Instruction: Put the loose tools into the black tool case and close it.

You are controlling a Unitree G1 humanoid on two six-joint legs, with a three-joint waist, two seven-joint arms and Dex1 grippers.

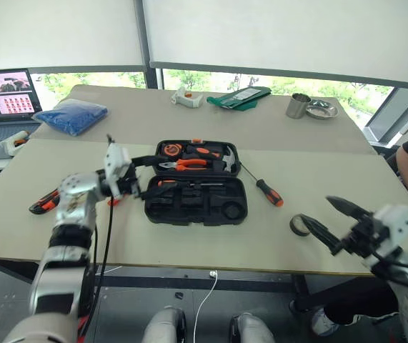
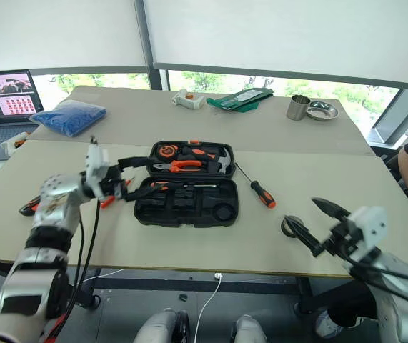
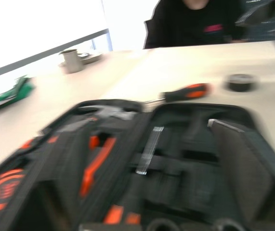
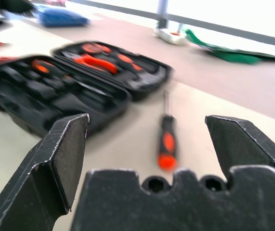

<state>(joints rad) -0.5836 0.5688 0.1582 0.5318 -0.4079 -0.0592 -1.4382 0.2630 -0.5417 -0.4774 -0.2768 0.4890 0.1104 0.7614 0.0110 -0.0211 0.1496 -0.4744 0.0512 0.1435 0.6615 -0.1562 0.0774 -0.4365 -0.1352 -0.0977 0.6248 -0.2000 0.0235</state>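
Black tool case point(image 1: 195, 201) – open flat at table centre. Black-and-orange screwdriver point(image 1: 263, 187) just beside its right edge; dark tape roll point(image 1: 301, 225) farther right; utility knife point(image 1: 44, 203) well left.

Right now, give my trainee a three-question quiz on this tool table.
1. True or false: the black plastic tool case lies open.
2. Which loose tool lies right of the case? A) the black-and-orange-handled screwdriver B) a wrench
3. What does the open right claw hover beside?

Key:
1. True.
2. A.
3. The small dark tape roll.
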